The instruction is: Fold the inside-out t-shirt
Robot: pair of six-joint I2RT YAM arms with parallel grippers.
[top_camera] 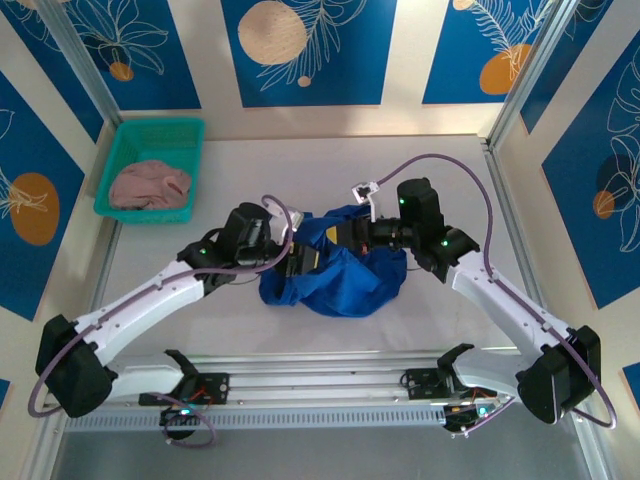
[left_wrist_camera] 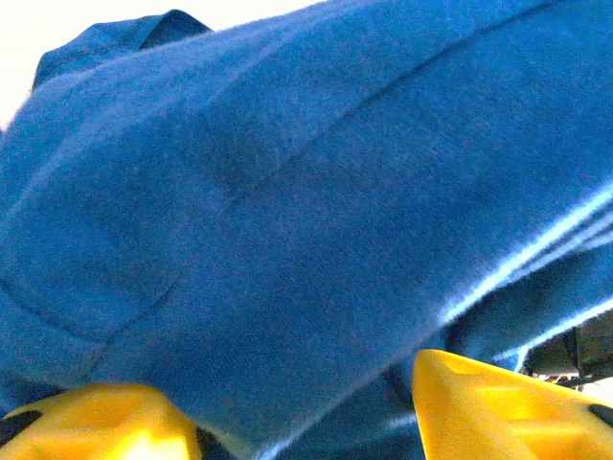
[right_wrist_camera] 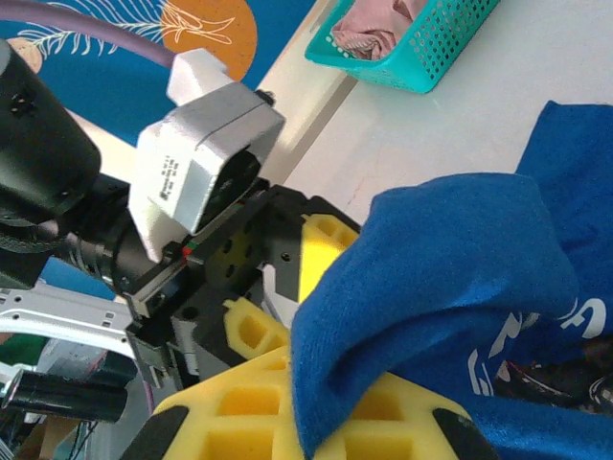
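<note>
Surface check, live: soft cloth in the middle, hard plastic and metal around it.

I've got the t-shirt (top_camera: 335, 275) centre frame, royal-blue knit cotton, matt and slightly fuzzy up close, its faint white print flat and chalky. The fingers (left_wrist_camera: 493, 402) of the left gripper (left_wrist_camera: 292, 426) are yellow moulded plastic, smooth with a dull sheen. In the upper left of the overhead frame, the basket (top_camera: 160, 135) is teal perforated plastic and the pink garment (top_camera: 150, 185) in it is soft matt cloth. The table (top_camera: 300, 170) looks pale, smooth and matt. The left arm (top_camera: 150, 300) wears a white glossy plastic shell. The rail (top_camera: 320, 365) along the bottom is ribbed, dull-silver metal.
</note>
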